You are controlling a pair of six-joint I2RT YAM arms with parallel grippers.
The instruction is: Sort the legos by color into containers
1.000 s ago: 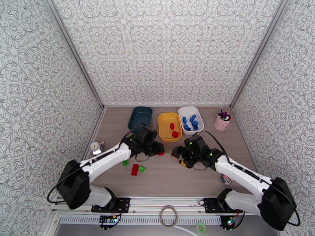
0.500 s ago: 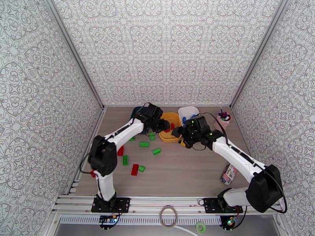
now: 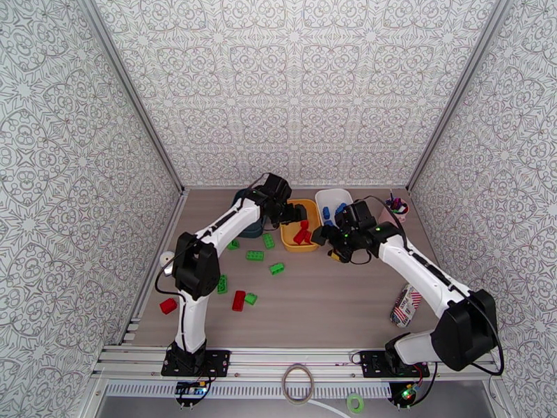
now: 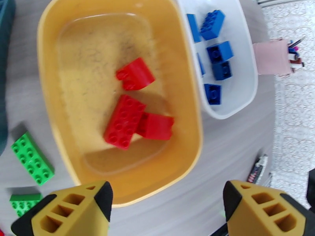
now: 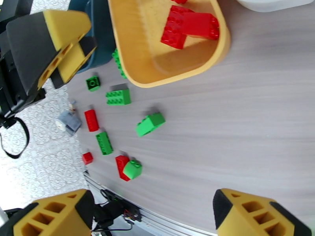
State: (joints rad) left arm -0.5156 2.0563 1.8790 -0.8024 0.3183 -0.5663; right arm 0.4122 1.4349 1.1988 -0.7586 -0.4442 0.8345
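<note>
Yellow tub [image 4: 195,126] holding three red legos [image 4: 125,120], blue legos [image 4: 219,52] in white tub [image 4: 241,87] to its right, green legos [image 3: 255,256] loose on tabletop [image 3: 334,301], left gripper [image 4: 165,197] and right gripper [image 5: 151,207] both spread wide, empty.

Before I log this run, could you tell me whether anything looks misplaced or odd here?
Nothing stands out. The yellow tub holds only red bricks, the white tub only blue bricks; green bricks lie loose on the table.
</note>
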